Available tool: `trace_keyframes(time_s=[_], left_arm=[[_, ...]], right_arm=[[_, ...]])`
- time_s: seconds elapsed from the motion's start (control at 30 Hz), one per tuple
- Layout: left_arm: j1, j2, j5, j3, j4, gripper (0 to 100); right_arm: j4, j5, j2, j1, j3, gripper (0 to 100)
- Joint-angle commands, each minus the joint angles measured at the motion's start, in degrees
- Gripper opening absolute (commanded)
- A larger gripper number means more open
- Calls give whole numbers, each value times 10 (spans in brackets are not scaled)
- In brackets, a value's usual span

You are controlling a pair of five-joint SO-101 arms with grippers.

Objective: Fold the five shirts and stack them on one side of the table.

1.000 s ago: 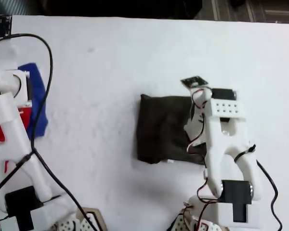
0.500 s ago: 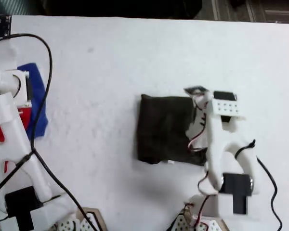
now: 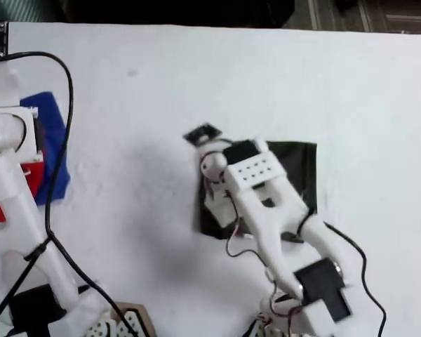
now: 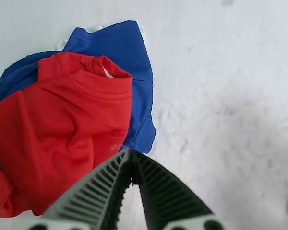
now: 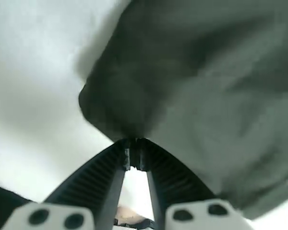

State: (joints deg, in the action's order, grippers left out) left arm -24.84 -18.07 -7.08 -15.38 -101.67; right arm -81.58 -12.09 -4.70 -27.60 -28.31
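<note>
A white desk [image 3: 196, 77] spans the high view; beyond its far edge lies dark floor [image 3: 196, 10], with paler floor at the far right corner.

The white table [image 3: 161, 84] is surveyed from overhead by the fixed high camera, the robot's side lying along the picture's lower edge. From the left wrist, a crumpled red shirt [image 4: 53, 139] on a blue shirt [image 4: 125, 52] is looked down upon at close range; that pile is shared with the high view's left edge. From the right wrist, a folded dark grey shirt [image 5: 206, 86], shared at mid-table, is viewed nearer.
</note>
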Motion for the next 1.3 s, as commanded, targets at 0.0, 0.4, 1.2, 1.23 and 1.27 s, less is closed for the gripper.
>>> trace_keyframes(time_s=[0.0, 0.4, 1.2, 1.23, 1.27], left_arm=[[-5, -22, 1, -3, -3, 23], [-4, -19, 1, -3, -1, 23], [-2, -17, 1, -3, 1, 23], [-2, -17, 1, -3, 1, 23], [-2, -17, 1, -3, 2, 23]], right_arm=[[41, 4, 43, 4, -29, 18], [-39, 4, -7, -3, 143, 18], [173, 4, 242, 43, 309, 18], [145, 4, 223, 37, 327, 18], [123, 4, 204, 33, 340, 18]])
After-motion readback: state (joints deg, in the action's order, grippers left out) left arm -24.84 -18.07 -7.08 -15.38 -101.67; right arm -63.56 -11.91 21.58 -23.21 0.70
